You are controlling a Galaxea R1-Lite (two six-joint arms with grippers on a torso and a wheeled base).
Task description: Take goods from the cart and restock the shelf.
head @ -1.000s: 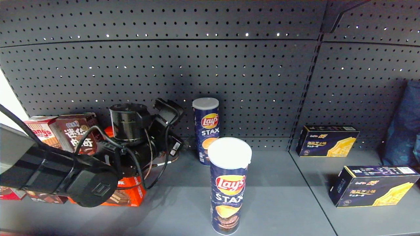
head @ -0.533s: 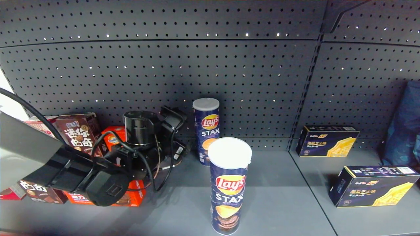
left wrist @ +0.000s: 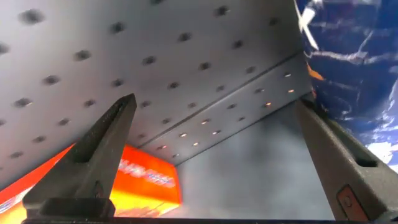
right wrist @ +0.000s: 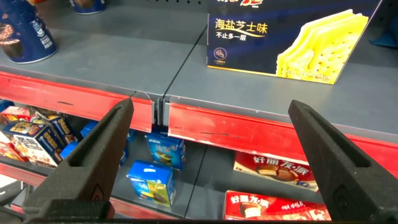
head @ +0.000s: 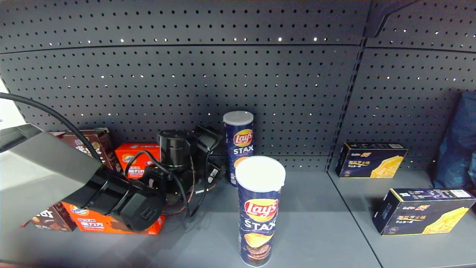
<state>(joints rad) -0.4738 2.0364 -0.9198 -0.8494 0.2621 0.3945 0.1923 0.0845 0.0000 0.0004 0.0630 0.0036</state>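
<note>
Left jaws apart beside blue can (head: pixel 238 137)

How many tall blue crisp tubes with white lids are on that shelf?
2. One tube stands near the grey metal shelf's front edge; the other tube behind it, by the perforated back wall. The arm could hide more.

Probably a shop: pegboard shelf (head: pixel 316 223) stocked with snack boxes (head: pixel 424 210).

You have open shelf (head: pixel 316 223) between the front chip can (head: pixel 259 212) and the nearer dark box (head: pixel 422 216). On the left, the orange box (head: pixel 135 158) and rear can (head: pixel 238 143) crowd the back wall (head: pixel 260 82).
</note>
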